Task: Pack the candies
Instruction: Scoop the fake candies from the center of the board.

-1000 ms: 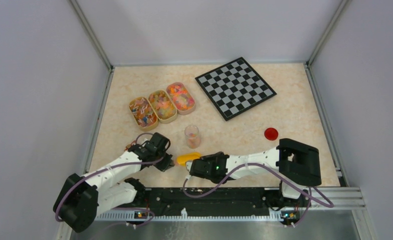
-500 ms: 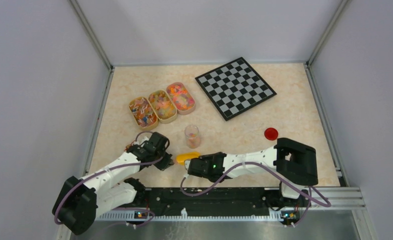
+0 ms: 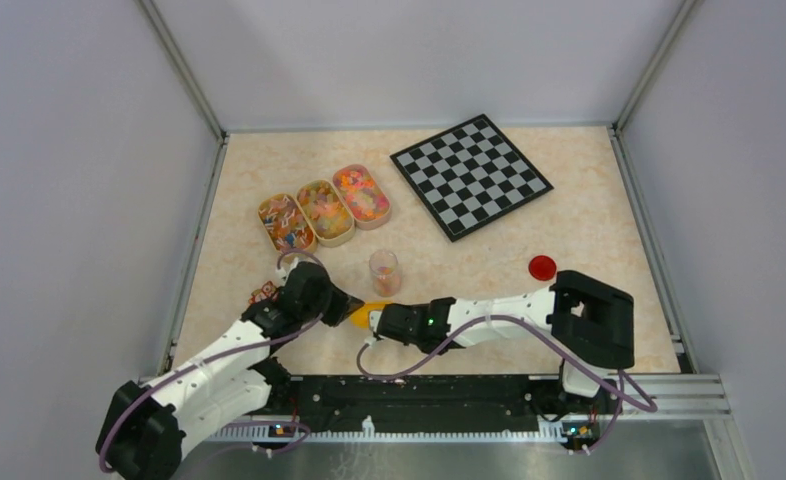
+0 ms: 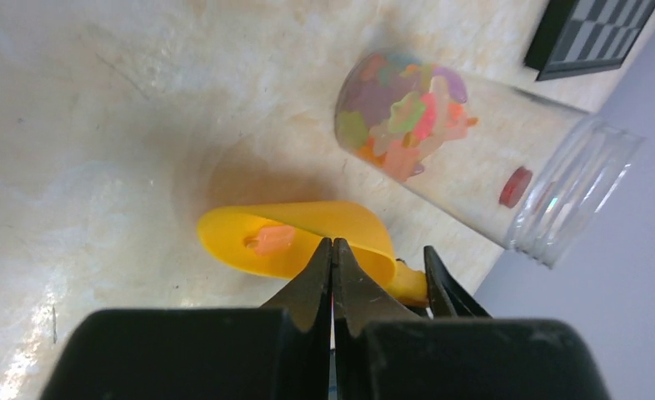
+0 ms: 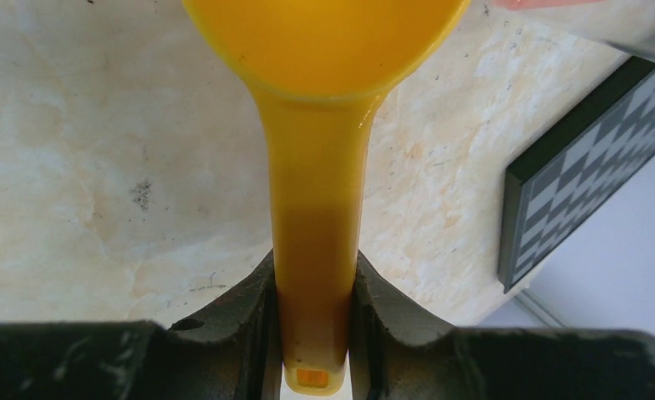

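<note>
The candies fill three oval tubs (image 3: 325, 211) at the back left, and more sit in the bottom of the clear jar (image 3: 384, 272), which also shows in the left wrist view (image 4: 407, 112). My right gripper (image 3: 379, 322) is shut on the handle of the yellow-orange scoop (image 5: 316, 242). The scoop bowl (image 4: 295, 237) lies low over the table just in front of the jar, with one pink candy (image 4: 270, 239) in it. My left gripper (image 4: 332, 246) is shut, its tips right at the near rim of the scoop bowl; in the top view it (image 3: 341, 305) is just left of the scoop.
The jar's red lid (image 3: 542, 266) lies on the table to the right, by the right arm's elbow. A chessboard (image 3: 469, 175) lies at the back right. Walls close in the table on the left, back and right.
My left gripper has moved forward and right, up to the scoop bowl. My right gripper has stayed nearly still with the scoop.
</note>
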Robot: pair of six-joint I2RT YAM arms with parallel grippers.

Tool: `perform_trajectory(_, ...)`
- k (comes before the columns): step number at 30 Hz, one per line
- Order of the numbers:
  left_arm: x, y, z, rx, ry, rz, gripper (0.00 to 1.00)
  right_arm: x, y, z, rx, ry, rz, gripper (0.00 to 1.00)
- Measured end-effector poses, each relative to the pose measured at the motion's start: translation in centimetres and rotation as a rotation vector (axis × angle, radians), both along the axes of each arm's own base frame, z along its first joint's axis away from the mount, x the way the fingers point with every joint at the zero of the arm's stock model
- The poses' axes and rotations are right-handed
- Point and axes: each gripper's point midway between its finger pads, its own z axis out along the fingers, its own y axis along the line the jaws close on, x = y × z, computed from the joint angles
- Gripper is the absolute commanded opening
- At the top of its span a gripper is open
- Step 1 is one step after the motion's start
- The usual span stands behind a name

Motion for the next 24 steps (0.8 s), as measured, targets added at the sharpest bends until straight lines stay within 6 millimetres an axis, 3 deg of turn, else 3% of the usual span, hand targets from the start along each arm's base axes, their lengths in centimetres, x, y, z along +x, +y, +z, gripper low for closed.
perform_trajectory(6, 0.6, 2.2, 0.5, 0.102, -0.059, 0.040, 0.00, -0.1, -0.1, -0.8, 0.054, 0.101, -0.041, 0.00)
perform_trajectory(7, 0.7, 2.6, 0.7, 0.128, -0.066, 0.043, 0.04, -0.2, -0.1, -0.8, 0.064, 0.119, -0.043, 0.00)
perform_trajectory(11, 2.4, 4.1, 4.8, 0.252, -0.168, 0.043, 0.37, -1.5, -0.5, 0.3, 0.104, 0.203, -0.040, 0.00)
perform_trajectory(16, 5.1, 5.1, 14.2, 0.339, -0.417, 0.037, 0.94, -2.9, -0.5, 4.3, 0.218, 0.276, -0.034, 0.00)
perform_trajectory(19, 5.1, 5.6, 17.3, 0.364, -0.516, 0.015, 0.99, -2.6, -0.2, 7.9, 0.292, 0.267, -0.040, 0.00)
perform_trajectory(24, 4.8, 6.1, 18.9, 0.430, -0.564, -0.038, 0.99, -0.3, -0.9, 12.4, 0.343, 0.237, -0.094, 0.00)
